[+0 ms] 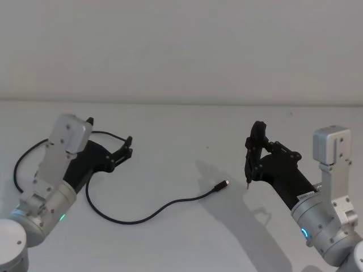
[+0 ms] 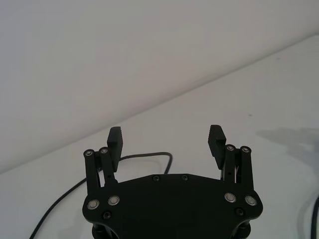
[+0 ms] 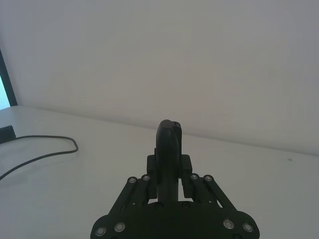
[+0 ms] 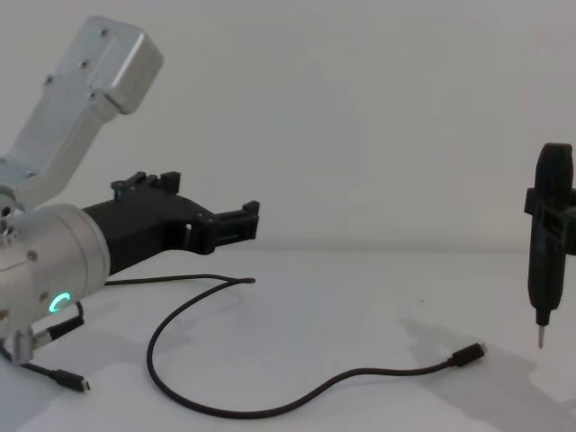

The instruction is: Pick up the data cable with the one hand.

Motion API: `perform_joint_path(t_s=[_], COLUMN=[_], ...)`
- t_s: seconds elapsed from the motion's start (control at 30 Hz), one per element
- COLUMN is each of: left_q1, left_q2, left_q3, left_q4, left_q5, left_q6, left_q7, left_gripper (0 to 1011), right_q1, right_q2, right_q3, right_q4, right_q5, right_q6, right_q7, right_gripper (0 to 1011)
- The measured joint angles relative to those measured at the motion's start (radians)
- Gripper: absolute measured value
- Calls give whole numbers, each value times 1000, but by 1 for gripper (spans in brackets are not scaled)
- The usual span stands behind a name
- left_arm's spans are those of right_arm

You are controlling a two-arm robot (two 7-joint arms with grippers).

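The data cable (image 1: 148,213) lies on the white table as a thin black cord, looping at the left and ending in a silver-tipped plug (image 1: 222,185) near the middle. From the chest view the data cable (image 4: 297,397) curves along the tabletop to its plug (image 4: 469,354). My left gripper (image 1: 128,148) hovers open over the cable's left loop with nothing between its fingers (image 2: 114,138). A bend of cable (image 2: 147,155) shows beyond them. My right gripper (image 1: 254,154) is shut on a slim black pen-like tool (image 4: 550,241), its metal tip pointing down, right of the plug.
The table (image 1: 187,124) meets a plain wall at the back. The cable's other plug end (image 4: 76,383) lies under my left arm. A stretch of cable (image 3: 50,151) shows in the right wrist view.
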Motion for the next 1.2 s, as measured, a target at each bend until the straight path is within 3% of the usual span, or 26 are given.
perform_joint_path(t_s=[0.37,0.8,1.2], left_q1=[-47,-134,-246], left_q2=[8,22,29], left_q3=[34,87,163], left_q4=[23,67,147], left_q5=[-15,-52,-88], left_q6=[34,123,238], left_q7=[-104,-297,-512], left_gripper=[999,999,1000], right_q1=[0,0,0], right_q2=[0,0,0], right_q3=[0,0,0], right_q4=[0,0,0], right_q5=[0,0,0], right_q6=[0,0,0], right_q7=[0,0,0], right_gripper=[274,275,274])
